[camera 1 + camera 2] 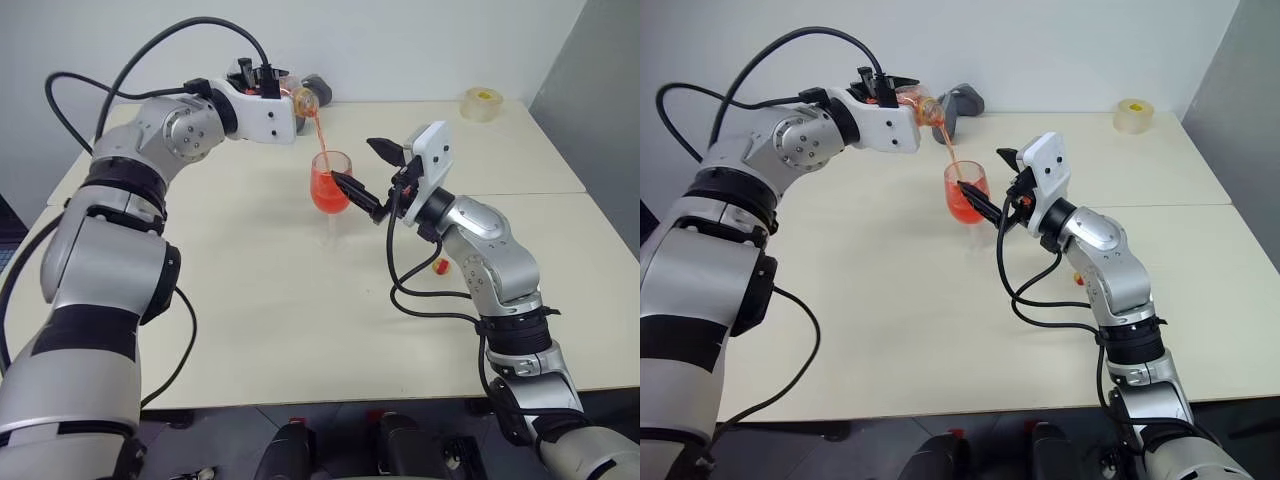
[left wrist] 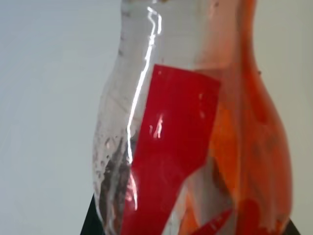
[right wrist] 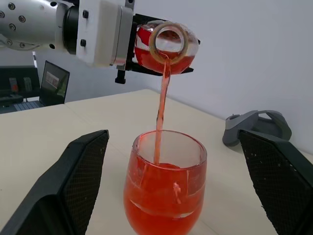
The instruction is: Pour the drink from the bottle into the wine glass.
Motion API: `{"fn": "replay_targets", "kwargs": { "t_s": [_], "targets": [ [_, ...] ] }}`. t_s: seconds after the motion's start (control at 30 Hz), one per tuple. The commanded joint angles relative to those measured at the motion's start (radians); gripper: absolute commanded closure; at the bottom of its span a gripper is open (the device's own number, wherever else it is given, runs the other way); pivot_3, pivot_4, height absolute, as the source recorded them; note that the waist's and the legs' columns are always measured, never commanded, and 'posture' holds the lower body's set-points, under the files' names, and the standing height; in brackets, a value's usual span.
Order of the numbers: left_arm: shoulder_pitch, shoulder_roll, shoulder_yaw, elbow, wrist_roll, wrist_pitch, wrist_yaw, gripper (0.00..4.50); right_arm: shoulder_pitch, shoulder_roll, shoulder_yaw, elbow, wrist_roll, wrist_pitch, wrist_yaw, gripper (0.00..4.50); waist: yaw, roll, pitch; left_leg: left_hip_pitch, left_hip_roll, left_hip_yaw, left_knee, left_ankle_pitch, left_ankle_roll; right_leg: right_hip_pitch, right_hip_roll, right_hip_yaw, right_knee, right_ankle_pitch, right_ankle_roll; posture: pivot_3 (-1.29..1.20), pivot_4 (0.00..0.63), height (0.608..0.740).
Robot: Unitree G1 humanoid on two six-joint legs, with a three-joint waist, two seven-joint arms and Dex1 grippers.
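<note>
Nearest to me, on the bare cream bench (image 1: 250,330), a small red-and-yellow cap (image 1: 439,267) lies just beside the right arm's elbow. A little further in, the right gripper (image 3: 181,186) reaches toward the middle of the bench with its two black fingers (image 3: 73,181) spread wide, one on each side of the wine glass (image 1: 331,190), apart from the bowl and not pressing it. The glass stands upright on its foot, and its bowl is more than half full of the red-orange drink (image 3: 161,205).

Above and just behind the glass, the left gripper (image 1: 890,92) has its fingers closed round the bottle (image 3: 166,46), which is tipped over on its side with the open mouth facing down toward the glass. A thin stream of drink runs from the mouth straight into the bowl. Close up, the bottle (image 2: 195,137) shows its red label and some liquid on the lower side.

Beyond the pouring, near the back wall, a grey object (image 1: 962,103) sits on the bench, and a roll of tape (image 1: 481,103) rests at the far right corner.
</note>
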Motion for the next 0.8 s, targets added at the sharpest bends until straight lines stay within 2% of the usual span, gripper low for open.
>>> {"fn": "replay_targets", "kwargs": {
  "t_s": [0.03,0.2,0.4,0.57,0.8],
  "targets": [
    [-0.008,-0.002,0.101,-0.013,-0.124,0.030,-0.097,3.12,-0.018,-0.007,-0.007,-0.039,0.000,-0.012,0.004,0.00,-0.003,0.000,0.000,0.000,0.000,0.000,0.000,0.000,0.000,0.000,0.000,0.000,0.000,0.000,0.000,0.00,0.150,0.740],
    [0.009,-0.034,0.222,-0.025,-0.266,0.095,-0.221,3.12,-0.014,-0.008,-0.004,-0.049,0.001,-0.007,0.004,0.00,-0.005,0.000,0.000,-0.001,0.000,0.000,0.003,0.000,0.000,0.000,0.000,0.000,0.001,0.000,0.000,0.00,0.150,0.740],
    [0.054,-0.068,0.446,-0.043,-0.505,0.330,-0.309,3.12,0.015,-0.037,0.020,-0.106,0.002,0.007,0.037,0.00,-0.013,0.000,0.000,-0.002,0.000,-0.001,0.008,0.000,0.000,0.001,0.000,0.000,0.002,0.000,0.000,0.00,0.150,0.740],
    [0.196,-0.054,0.559,-0.091,-0.612,0.436,-0.250,3.12,0.122,-0.095,0.049,-0.271,0.051,0.068,0.091,0.00,-0.018,0.000,0.000,-0.001,0.001,-0.002,0.008,0.000,0.000,0.002,0.000,0.001,0.003,-0.001,0.001,0.00,0.150,0.740],
    [0.342,-0.057,0.613,-0.188,-0.671,0.483,-0.174,3.12,0.246,-0.148,0.065,-0.368,0.065,0.080,0.119,0.00,-0.014,-0.002,-0.001,-0.003,0.000,-0.004,0.009,0.000,0.000,0.001,0.000,0.000,0.002,-0.001,0.001,0.00,0.150,0.740]
  ]
}}
